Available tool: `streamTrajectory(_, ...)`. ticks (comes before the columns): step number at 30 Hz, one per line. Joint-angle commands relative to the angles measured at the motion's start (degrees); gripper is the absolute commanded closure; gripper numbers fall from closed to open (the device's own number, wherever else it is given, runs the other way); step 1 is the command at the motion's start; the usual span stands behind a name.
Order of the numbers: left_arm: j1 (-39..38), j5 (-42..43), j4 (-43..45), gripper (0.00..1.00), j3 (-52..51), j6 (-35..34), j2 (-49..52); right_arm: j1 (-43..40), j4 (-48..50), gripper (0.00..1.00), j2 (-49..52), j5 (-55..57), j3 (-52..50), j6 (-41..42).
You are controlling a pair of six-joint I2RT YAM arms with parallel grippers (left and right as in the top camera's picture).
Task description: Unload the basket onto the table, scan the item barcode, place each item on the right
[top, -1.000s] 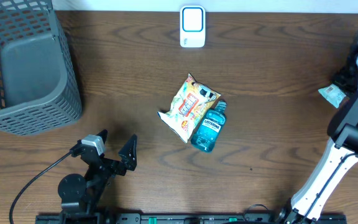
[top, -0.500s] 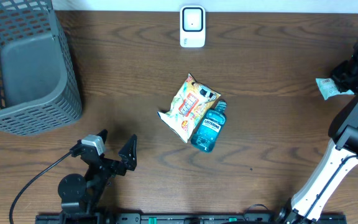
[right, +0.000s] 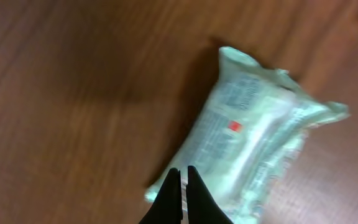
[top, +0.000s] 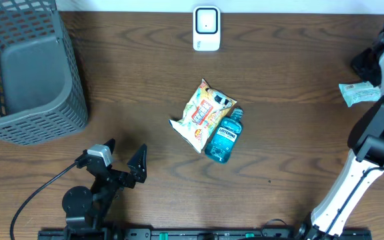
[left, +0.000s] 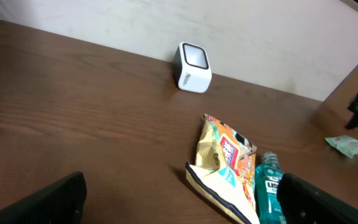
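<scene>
Right gripper (right: 182, 177) has its fingers pressed together, empty I reckon, right over the near edge of the pale green crinkly plastic packet (right: 253, 143) lying flat beneath it. Probably lining up a pick. Left gripper (top: 125, 148) is spread wide and idle, with the small white box scanner (top: 206, 29) well ahead of it.

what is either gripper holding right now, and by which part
Left gripper is open and empty. Right gripper is shut, its tips over one edge of the pale green packet; whether it pinches that edge cannot be told.
</scene>
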Motion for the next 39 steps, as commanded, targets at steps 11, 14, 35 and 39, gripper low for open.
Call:
streamTrajectory(11, -0.2, -0.3, 0.0, 0.02, 0.6, 0.7, -0.4, 0.0, -9.0, 0.99, -1.9, 25.8, -7.1, 14.2)
streamTrajectory(14, -0.2, -0.3, 0.0, 0.02, 0.6, 0.7, -0.4, -1.5, -13.3, 0.99, -3.2, 31.4, -7.1, 19.7)
streamTrajectory(35, -0.2, -0.3, 0.0, 0.02, 0.6, 0.7, -0.4, 13.5, -13.2, 0.91, -22.1, -2.6, -7.1, 4.8)
streamTrajectory(39, -0.2, -0.3, 0.0, 0.02, 0.6, 0.7, -0.4, 21.9, -13.2, 0.63, -21.4, -9.0, -7.2, 0.3)
